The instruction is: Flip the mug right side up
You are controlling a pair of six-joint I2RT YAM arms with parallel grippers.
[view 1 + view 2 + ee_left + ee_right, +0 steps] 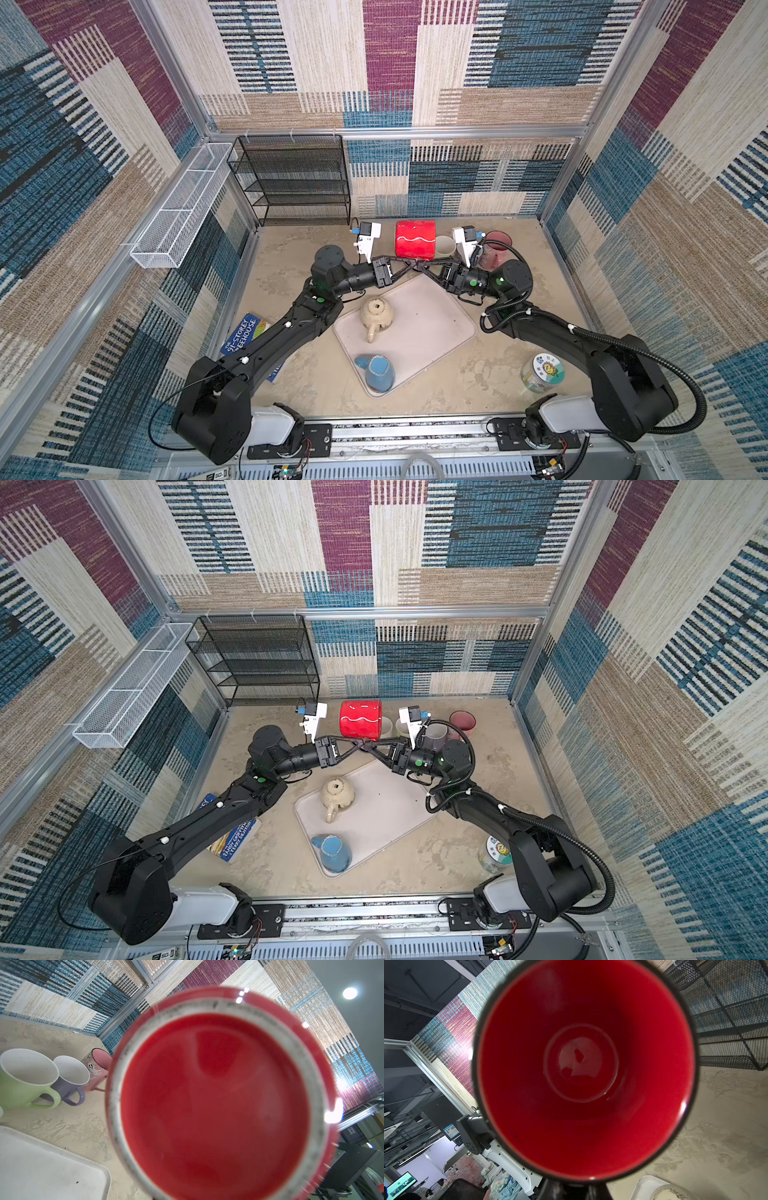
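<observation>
Red mug [414, 239] sideways; tray [436, 324] holds cream mug [376, 316], blue mug [376, 372].

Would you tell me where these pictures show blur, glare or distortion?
Left wrist view: the red mug is close, its base out of focus, with glare spots on its edge, while the green mug is sharp. Right wrist view: its dark rim is blurred, its inner bottom mirrors light. In both top views: even light, walls splayed by the wide lens.

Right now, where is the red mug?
In both top views the red mug is on its side at centre back, just beyond the far corner of the tray.
</observation>
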